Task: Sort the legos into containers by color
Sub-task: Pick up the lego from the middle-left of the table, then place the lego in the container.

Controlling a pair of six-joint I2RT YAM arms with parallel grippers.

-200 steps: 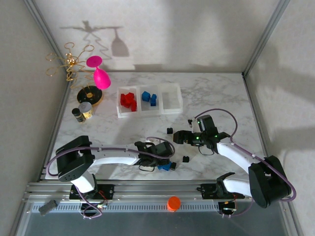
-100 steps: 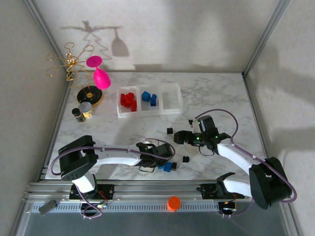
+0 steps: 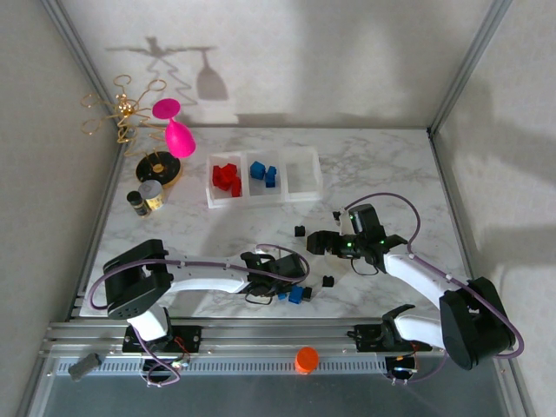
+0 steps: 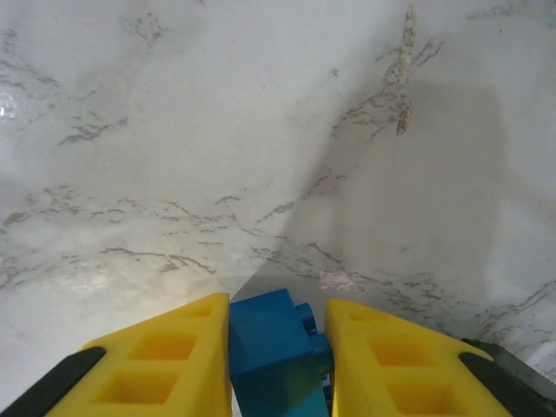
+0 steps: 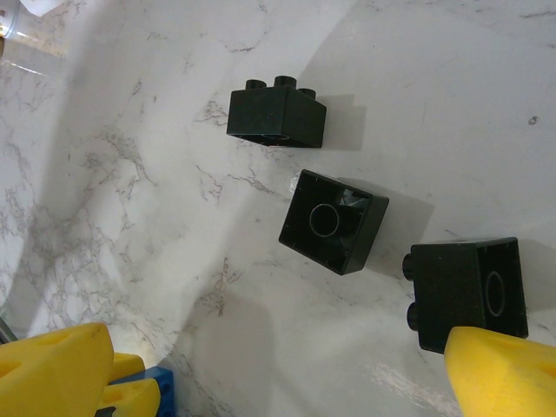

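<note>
My left gripper (image 3: 293,293) sits low near the table's front edge, shut on a blue lego (image 4: 274,347) that is pinched between its yellow fingers (image 4: 156,365). That blue lego (image 3: 296,294) rests at table level. To its right, my right gripper (image 3: 317,244) hovers open over the marble, with three black legos (image 5: 334,220) (image 5: 278,113) (image 5: 469,291) lying loose ahead of its fingers. Further black legos (image 3: 300,231) (image 3: 328,281) lie around it. The containers (image 3: 300,193) stand at the back, with red legos (image 3: 226,176) in the left bin, blue legos (image 3: 263,173) in the middle bin and nothing in the right one.
A pink glass (image 3: 176,130) and a gold wire rack (image 3: 126,111) stand at the back left, beside two small jars (image 3: 146,197). An orange cap (image 3: 306,358) lies on the front rail. Metal frame posts (image 3: 460,78) border the table.
My left gripper's fingers have closed onto the blue lego, which shifted slightly. The right arm has stayed still.
</note>
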